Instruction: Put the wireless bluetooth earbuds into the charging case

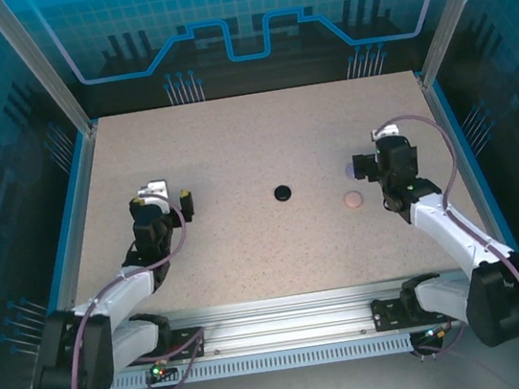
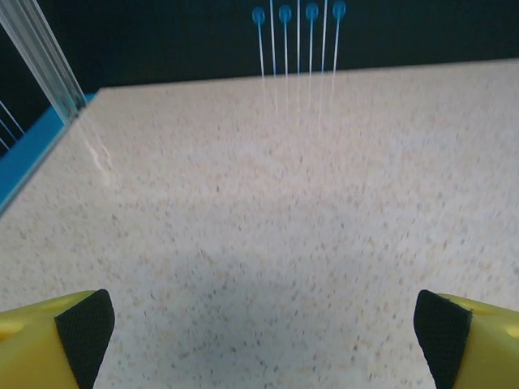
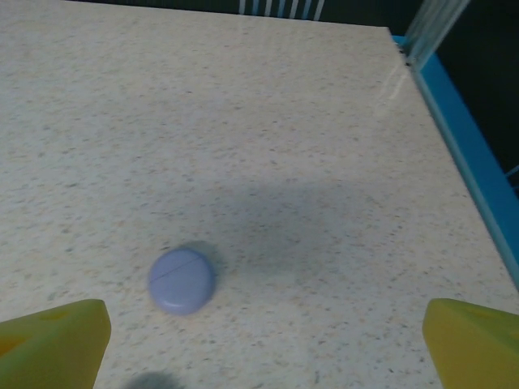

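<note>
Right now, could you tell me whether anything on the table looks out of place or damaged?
Nothing stands out. The black case and the pink case lie flat and apart on the table, and the lilac case looks closed and whole. Nothing is spilled.

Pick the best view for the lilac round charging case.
Right wrist. The lilac round charging case sits whole and close on the speckled table, with a seam line visible across its top. Top external gives a faint, tiny lilac spot just beyond the pale pink round case.
</note>
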Controlling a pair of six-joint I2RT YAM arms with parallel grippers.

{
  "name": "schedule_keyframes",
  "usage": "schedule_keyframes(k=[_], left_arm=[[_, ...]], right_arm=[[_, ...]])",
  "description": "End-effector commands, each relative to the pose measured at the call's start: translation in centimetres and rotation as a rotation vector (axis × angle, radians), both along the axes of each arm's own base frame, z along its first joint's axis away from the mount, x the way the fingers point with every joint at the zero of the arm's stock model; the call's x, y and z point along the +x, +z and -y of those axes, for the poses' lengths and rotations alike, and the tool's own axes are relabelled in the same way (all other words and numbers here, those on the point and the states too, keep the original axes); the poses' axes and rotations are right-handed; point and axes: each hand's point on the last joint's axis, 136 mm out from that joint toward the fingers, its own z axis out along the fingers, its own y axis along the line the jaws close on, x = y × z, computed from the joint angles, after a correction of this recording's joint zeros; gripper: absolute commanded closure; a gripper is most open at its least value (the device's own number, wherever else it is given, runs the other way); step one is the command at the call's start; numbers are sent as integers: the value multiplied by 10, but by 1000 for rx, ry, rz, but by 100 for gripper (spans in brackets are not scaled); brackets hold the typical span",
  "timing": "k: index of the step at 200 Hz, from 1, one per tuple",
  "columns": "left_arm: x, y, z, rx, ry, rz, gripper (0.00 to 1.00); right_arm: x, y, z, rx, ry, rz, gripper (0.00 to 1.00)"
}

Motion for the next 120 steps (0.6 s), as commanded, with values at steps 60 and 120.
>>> schedule_keyframes(k=[60,120], left_arm=[[23,-20,6,-82,-91,73,1],[37,-37,13,-96,-149,4,1]], right_arm=[[24,-39,-3,7,75,184,0],[41,-70,-30,21,219,203,0]])
